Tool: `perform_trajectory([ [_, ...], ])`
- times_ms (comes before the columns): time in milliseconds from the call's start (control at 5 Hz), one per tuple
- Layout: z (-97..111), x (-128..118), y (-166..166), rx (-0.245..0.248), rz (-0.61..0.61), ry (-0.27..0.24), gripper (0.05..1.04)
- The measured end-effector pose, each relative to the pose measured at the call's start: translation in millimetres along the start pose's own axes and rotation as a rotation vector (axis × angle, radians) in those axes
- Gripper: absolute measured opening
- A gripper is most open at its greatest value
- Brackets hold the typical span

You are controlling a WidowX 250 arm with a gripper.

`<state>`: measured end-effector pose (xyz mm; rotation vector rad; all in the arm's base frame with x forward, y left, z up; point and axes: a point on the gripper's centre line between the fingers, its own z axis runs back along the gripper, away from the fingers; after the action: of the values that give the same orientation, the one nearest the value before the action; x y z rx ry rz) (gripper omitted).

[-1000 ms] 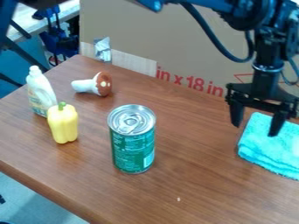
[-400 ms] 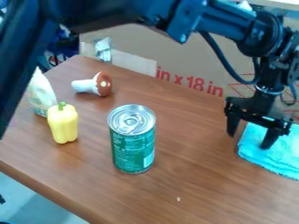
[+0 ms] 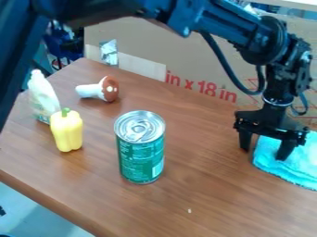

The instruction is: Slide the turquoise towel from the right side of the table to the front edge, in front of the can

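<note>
**Standing open at the left edge of a fluffy turquoise cloth [image 3: 301, 167], the black two-finger hand [image 3: 263, 155] held nothing that could be seen**

The hand had come down and a little to the left since the first frame, when it hung higher over the cloth. Since the second frame it had shifted only slightly. Its fingers were well parted, one over the wood just outside the cloth's edge and the other over the cloth itself; whether either touched could not be told. The cloth lay at the right of the brown wooden tabletop [image 3: 204, 199], about where it was before.

The black jointed arm [image 3: 229, 23] crossed the top of the view and came down at upper left, where the first frame had shown less of it. The white plastic bottle [image 3: 43, 95], partly covered by the arm in the second frame, showed more fully again. It stood near the left edge, just behind the yellow toy pepper [image 3: 66, 132].

The green can with a silver lid [image 3: 141, 152] stood upright near the middle, with a broad stretch of wood between it and the cloth. More wood ran toward the slanting front edge. The brown-and-white toy mushroom [image 3: 102, 90] lay near the back edge, before the cardboard [image 3: 142, 34].
</note>
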<state>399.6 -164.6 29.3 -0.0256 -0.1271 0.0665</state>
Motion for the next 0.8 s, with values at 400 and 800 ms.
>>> perform_trajectory([
  [400,7.4,-79.9,23.7,0.074,0.065,0.100,1.001],
  [800,14.6,-121.4,35.8,0.191,0.003,0.201,1.001],
])
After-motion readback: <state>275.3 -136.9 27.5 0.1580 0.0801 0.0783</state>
